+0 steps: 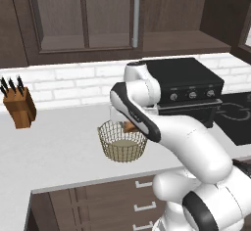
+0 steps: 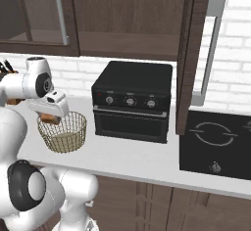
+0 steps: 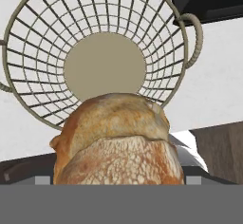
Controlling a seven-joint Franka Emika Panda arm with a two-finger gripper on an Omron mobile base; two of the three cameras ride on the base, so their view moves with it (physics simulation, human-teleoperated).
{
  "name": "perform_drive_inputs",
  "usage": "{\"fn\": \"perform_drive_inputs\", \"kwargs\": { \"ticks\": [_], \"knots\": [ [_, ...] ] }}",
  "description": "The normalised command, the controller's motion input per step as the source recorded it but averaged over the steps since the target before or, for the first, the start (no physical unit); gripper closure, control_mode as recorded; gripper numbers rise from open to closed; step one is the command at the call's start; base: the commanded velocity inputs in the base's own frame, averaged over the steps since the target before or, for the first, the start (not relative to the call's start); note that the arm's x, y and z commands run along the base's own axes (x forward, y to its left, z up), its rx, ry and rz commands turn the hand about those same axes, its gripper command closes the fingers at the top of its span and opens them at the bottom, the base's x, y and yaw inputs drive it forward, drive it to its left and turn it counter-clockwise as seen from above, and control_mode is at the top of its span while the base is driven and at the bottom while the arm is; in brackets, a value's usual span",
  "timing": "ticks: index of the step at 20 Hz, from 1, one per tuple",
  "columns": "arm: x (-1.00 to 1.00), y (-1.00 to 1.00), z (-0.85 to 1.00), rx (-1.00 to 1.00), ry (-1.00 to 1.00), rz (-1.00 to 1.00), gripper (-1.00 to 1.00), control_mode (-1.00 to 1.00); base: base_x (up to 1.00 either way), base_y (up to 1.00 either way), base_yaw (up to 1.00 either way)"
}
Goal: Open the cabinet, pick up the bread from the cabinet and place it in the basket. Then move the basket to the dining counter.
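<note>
White glossy arm (image 1: 196, 147), dark joint bands

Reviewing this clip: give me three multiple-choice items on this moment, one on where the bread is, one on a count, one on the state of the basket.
1. Where is the bread?
A. At the gripper, over the near rim of the basket
B. On top of the oven
C. Beside the knife block

2. How many knobs show on the front of the black oven?
A. One
B. Three
C. Five

3. What is the state of the basket?
A. Tipped on its side
B. Upright on the grey counter, nothing on its beige base
C. Hanging from the cabinet handle

Answers: 1 A, the hand view shows the roll just before the camera with the basket beyond it. 2 B, three in a row. 3 B, the base shows bare.
</note>
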Motion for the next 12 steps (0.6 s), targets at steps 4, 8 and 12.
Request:
{"fn": "perform_drive_inputs", "kwargs": {
  "ticks": [4,8,12],
  "knots": [
    [0.34,0.11,-0.55,0.00,0.00,0.00,1.00,-1.00,0.00,0.00,0.00],
    [0.25,0.06,-0.51,0.00,0.00,0.00,1.00,-1.00,0.00,0.00,0.00],
    [0.28,0.01,-0.13,0.00,0.00,0.01,1.00,-1.00,0.00,0.00,0.00]
  ]
}}
